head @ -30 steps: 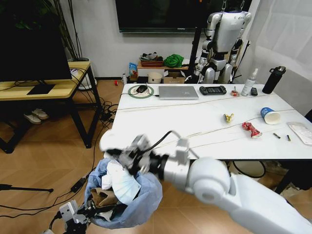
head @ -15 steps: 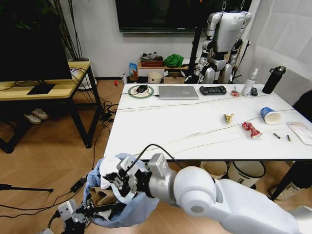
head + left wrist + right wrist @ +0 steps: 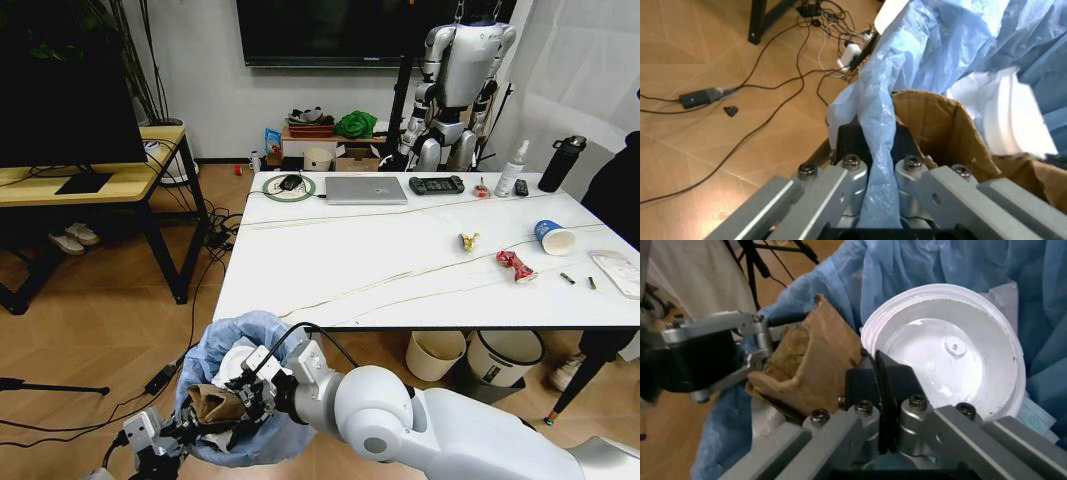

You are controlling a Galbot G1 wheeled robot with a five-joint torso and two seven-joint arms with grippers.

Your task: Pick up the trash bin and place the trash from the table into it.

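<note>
The trash bin (image 3: 240,400) sits low off the near-left corner of the worktop (image 3: 400,265), held up by the left tool (image 3: 875,165) — its fingers are pinched tight on a fold of the blue bag at the rim. The right tool (image 3: 879,390) is down inside the bin with its jaws closed on the edge of the white round lid (image 3: 950,352), right next to the torn cardboard (image 3: 807,365). A paper cup (image 3: 553,237) and red wrapper (image 3: 516,265) lie on the worktop's far right.

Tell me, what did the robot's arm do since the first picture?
The right gripper went down into the trash bin, carrying the white lid in with it. The left gripper kept pinching the bin's blue bag. The cup and wrappers on the table stayed put.
</note>
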